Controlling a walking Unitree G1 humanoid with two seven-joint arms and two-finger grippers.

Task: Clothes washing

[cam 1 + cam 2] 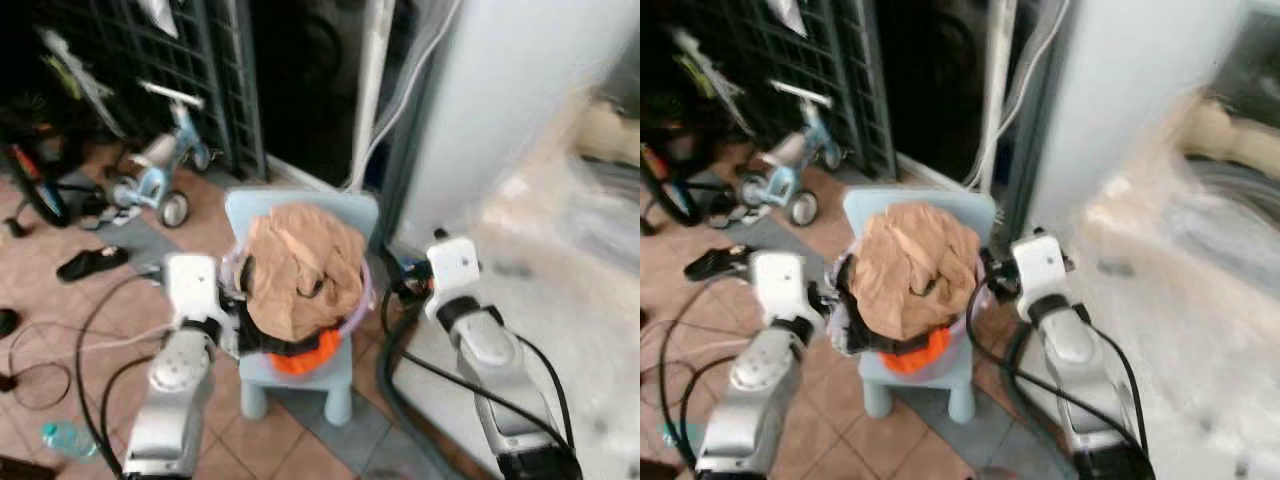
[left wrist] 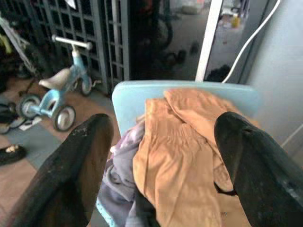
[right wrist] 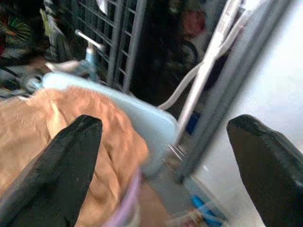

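A heap of clothes topped by a tan garment fills a round basket with a pale purple rim. An orange item pokes out below the heap. The basket stands on a small light-blue child's chair. My left gripper is at the basket's left side, open, and its wrist view has the black fingers spread either side of the tan garment. My right gripper is at the basket's right side, open too, with its fingers wide apart beside the chair back.
A pale wall stands to the right, with blurred pale material beside it. A child's tricycle, a dark sandal, black cables and a plastic bottle lie on the tiled floor at the left. A metal grid gate stands behind.
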